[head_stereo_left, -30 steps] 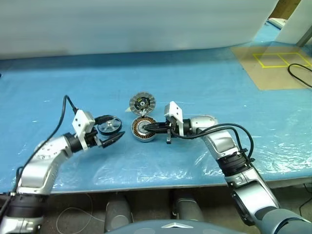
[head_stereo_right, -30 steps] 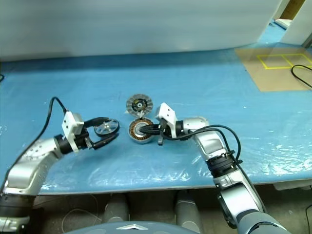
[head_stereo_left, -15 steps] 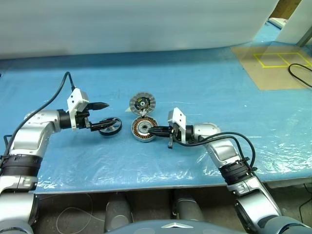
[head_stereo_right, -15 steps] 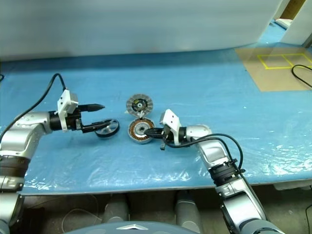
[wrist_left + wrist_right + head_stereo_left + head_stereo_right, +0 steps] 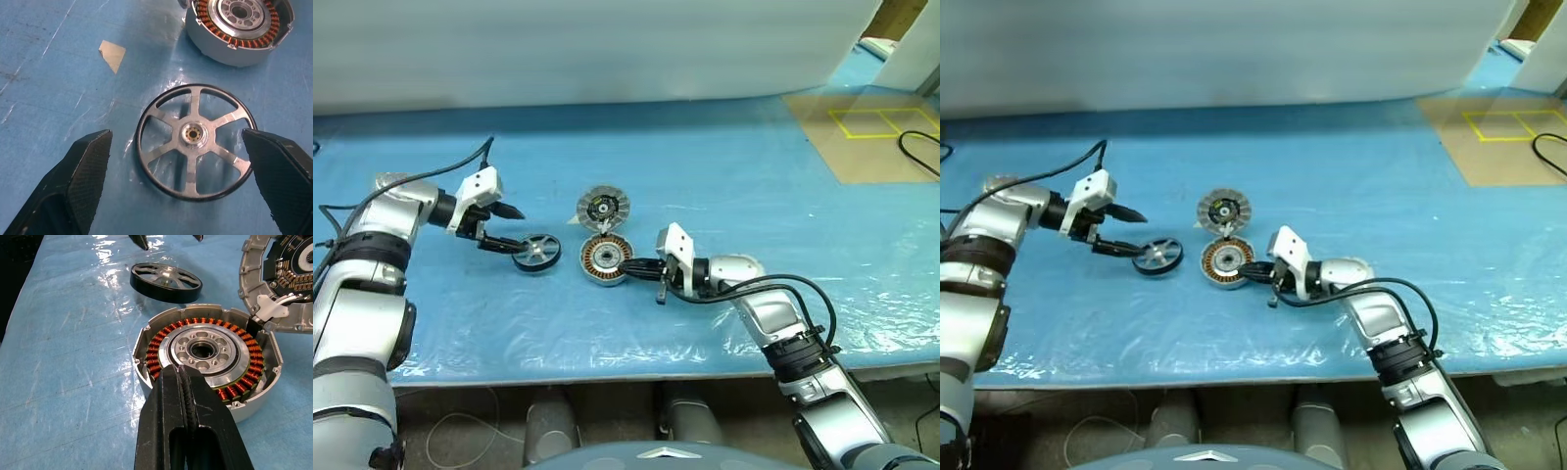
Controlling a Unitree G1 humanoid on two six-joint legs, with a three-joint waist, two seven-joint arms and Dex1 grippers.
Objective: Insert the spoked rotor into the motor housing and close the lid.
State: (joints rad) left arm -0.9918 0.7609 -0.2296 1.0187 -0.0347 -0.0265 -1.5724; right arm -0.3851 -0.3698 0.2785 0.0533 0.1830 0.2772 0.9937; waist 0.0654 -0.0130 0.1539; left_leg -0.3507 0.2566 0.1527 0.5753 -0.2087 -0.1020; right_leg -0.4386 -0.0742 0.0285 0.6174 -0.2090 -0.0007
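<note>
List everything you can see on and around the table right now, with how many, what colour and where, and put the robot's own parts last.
spoked rotor: one, black rim with silver spokes, flat on the blue sheet beside the motor housing, on its left.
motor housing: one, silver-grey with copper-brown windings, open, near the middle of the table.
lid: one, grey with ribbed inner face, hinged open just behind the housing.
blue sheet: one, blue plastic, covering the table.
brown board: one, brown with yellow taped squares, far right of the table.
paper scrap: one, pale, on the sheet near the rotor.
left hand: one, black fingers, open, poised at the rotor.
right hand: one, black fingers, shut, tips over the housing's near side.
</note>
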